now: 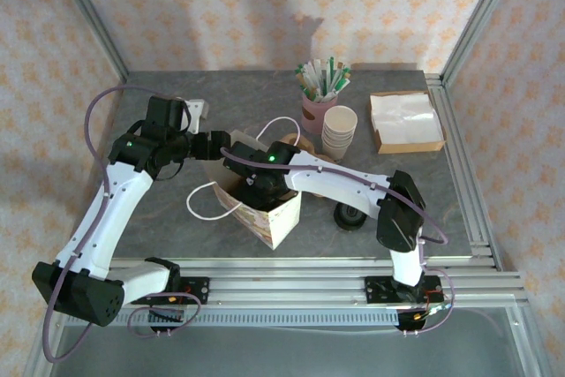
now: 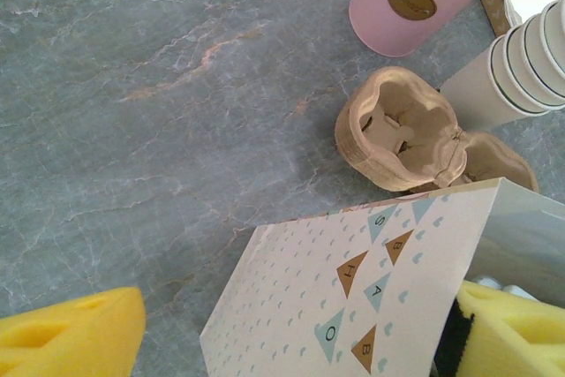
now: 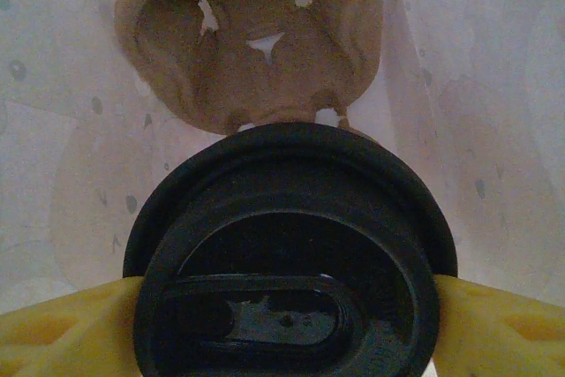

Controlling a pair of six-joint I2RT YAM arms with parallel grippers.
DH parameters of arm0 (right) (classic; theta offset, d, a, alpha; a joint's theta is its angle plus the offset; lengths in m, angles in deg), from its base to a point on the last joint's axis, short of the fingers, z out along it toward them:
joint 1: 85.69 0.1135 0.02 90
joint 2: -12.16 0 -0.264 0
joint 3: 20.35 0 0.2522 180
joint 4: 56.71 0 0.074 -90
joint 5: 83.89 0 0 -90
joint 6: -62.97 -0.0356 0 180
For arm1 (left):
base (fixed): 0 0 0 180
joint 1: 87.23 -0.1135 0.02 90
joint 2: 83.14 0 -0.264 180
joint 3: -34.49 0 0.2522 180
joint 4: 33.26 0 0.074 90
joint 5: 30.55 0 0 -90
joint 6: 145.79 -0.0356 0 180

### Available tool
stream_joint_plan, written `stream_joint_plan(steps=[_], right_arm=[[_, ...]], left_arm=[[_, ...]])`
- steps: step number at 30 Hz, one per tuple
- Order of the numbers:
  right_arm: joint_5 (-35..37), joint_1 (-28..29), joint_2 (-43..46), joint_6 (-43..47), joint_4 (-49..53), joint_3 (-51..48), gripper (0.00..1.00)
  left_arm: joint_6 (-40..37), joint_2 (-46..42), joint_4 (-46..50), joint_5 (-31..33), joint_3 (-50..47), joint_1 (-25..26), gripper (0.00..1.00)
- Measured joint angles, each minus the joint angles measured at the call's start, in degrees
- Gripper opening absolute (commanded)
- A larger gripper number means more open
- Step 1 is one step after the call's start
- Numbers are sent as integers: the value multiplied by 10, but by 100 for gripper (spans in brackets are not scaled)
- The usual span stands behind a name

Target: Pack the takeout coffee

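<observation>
Coffee: the takeout coffee (image 3: 291, 245) shows a glossy black dome lid with an oval sip recess; the cup body is hidden.
Surface: grey marbled table (image 2: 132, 86), pale walls (image 1: 221, 6) with an orange print.
Place: seemingly inside the paper bag (image 1: 281, 218), beside a brown pulp carrier (image 3: 247, 50).
Right gripper (image 3: 284, 324): yellow pads pinch the lid's rim on both sides.
Left gripper (image 2: 291, 333): pads spread wide, with the bag wall between them.

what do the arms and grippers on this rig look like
The left arm and right arm match: white links, black joints and bases, a small green light on each. A lilac cable loops beside each. The left fingers and right fingers wear yellow foam pads.
</observation>
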Motion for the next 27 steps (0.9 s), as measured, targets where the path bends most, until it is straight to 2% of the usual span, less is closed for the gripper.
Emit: stream_joint_plan(steps=[27], right_arm=[[-2, 0, 2, 0, 5, 0, 79]], left_arm=[[0, 0, 1, 4, 8, 7, 87]])
